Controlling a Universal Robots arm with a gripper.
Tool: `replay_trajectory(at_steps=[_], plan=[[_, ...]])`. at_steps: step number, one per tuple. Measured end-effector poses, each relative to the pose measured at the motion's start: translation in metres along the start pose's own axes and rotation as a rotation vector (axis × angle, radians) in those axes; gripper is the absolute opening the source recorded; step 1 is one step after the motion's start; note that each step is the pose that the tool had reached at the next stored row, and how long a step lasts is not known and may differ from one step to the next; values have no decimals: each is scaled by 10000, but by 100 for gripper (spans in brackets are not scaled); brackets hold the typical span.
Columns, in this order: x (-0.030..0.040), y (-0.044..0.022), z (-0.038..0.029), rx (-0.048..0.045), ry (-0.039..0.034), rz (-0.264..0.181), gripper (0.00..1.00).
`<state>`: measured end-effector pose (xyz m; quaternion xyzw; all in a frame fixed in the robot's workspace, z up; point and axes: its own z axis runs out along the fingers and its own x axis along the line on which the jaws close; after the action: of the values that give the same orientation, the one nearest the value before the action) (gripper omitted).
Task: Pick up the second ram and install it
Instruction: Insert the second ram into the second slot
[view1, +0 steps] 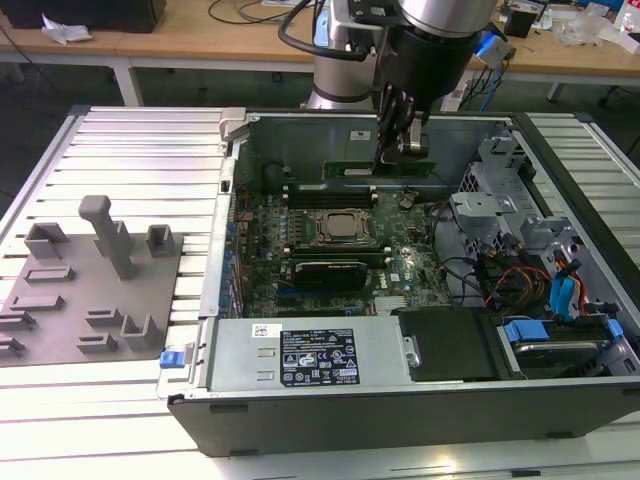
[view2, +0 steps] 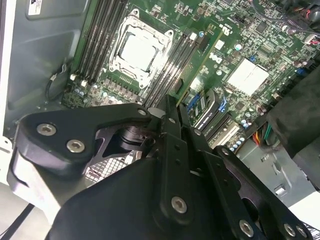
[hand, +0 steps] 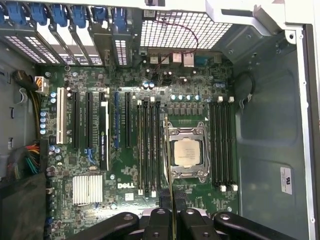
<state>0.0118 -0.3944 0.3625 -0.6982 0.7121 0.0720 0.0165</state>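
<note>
- The hand (view1: 400, 150) reaches down into the open computer case (view1: 400, 420), its fingers pressed against the second ram (view1: 350, 170) and pinching it by its long upper edge.
- The green stick hangs level above the motherboard, clear of it, near the case's back wall.
- In the first wrist view, the ram (hand: 169, 165) appears edge-on, a thin line beside the CPU socket (hand: 187, 152) and next to 1 bank of dark memory slots (hand: 150, 150).
- Grey fixture blocks (view1: 105, 235) sit on the table (view1: 130, 150), close beside the case.
</note>
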Motion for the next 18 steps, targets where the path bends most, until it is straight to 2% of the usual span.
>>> replay_trajectory(at_steps=[18], plan=[[16,-10,129,0,-1,0,14]])
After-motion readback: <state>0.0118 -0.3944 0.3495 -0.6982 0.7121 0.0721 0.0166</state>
